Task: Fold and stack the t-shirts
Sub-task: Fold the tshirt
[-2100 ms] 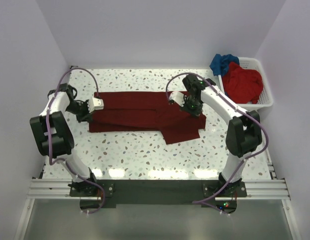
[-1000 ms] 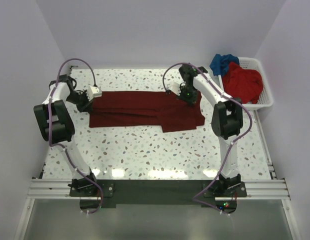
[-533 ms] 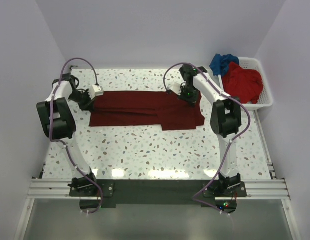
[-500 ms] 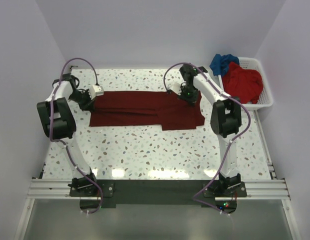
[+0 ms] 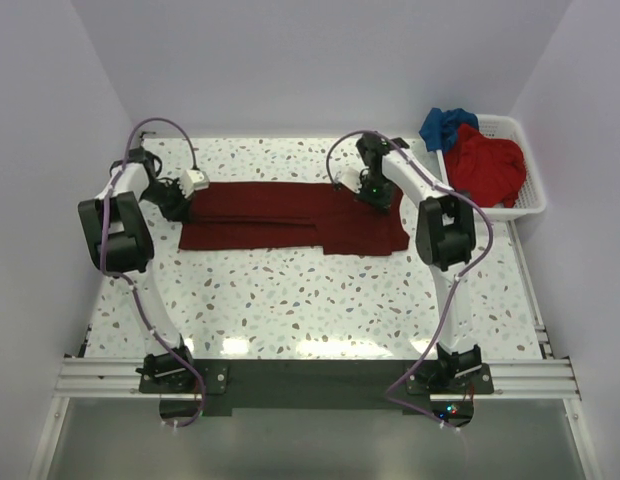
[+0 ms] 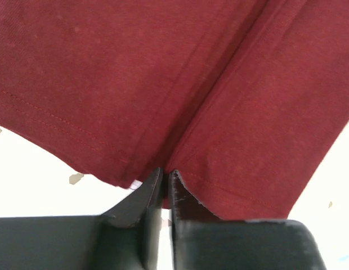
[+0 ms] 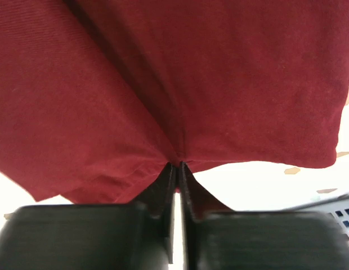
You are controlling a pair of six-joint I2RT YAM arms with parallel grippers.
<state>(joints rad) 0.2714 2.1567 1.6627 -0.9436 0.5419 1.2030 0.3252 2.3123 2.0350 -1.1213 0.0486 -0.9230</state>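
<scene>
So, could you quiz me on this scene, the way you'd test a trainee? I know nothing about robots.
1. Pick one: the left hand and the right hand each pinch A) the maroon t-shirt, B) a towel, C) nothing.
2. True or false: the blue t-shirt is bunched up in the white basket.
3. What colour is the other shirt in that basket?
Key: 1 A. 2 True. 3 Red: the red t-shirt lies beside the blue one.
</scene>
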